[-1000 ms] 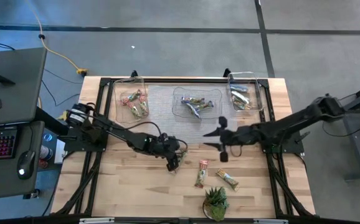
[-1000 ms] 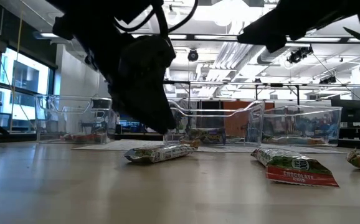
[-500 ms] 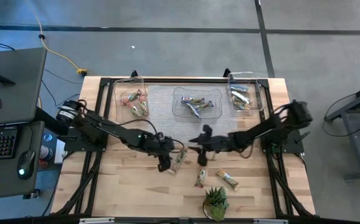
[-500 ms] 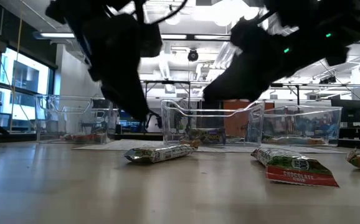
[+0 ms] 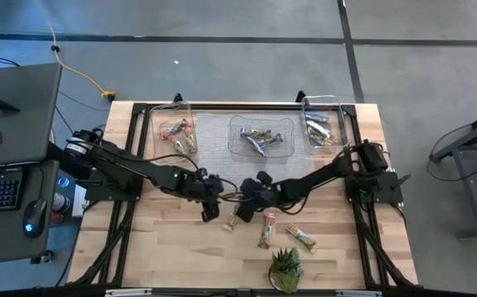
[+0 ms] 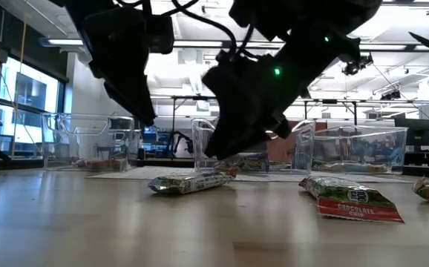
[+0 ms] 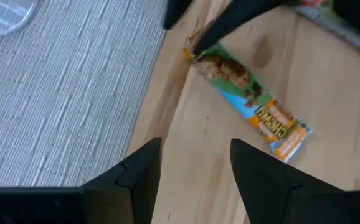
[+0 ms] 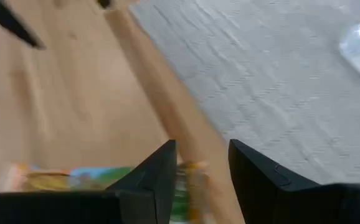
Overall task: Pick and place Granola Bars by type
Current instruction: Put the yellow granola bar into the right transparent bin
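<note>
Three wrapped Granola Bars lie flat on the wood. The one at work is the green-and-orange bar [image 5: 236, 217] [image 6: 191, 182] [image 7: 248, 102]. My right gripper [image 5: 245, 200] [image 6: 229, 148] [image 8: 202, 149] is open and low over this bar's far end, one finger on each side of it. My left gripper [image 5: 208, 210] [image 7: 195, 146] [image 6: 136, 111] is open and empty, a little to the bar's left and above the table. Two more bars [image 5: 266, 230] [image 5: 301, 238] lie to the right. More bars lie in three clear trays at the far edge. My right gripper comes slanting down from the table's right, with the bar's far end [image 8: 192, 177] between its open fingers. In the left wrist view one fingertip [image 7: 220, 28] reaches that end [image 7: 195, 53]. Whether it touches, I cannot tell. The bar lies flat on the table.
The left tray [image 5: 175, 111], middle tray [image 5: 261, 124] and right tray [image 5: 323, 106] stand along the far edge, the middle one on a grey mat [image 5: 214, 136]. A small potted plant [image 5: 286, 268] stands near the front edge, right of centre.
My right gripper has swept from the table's right toward the left and come down over the green-and-orange bar's far end. My left gripper has drawn back toward the table's left, away from that bar. The bar has stayed where it lay.
</note>
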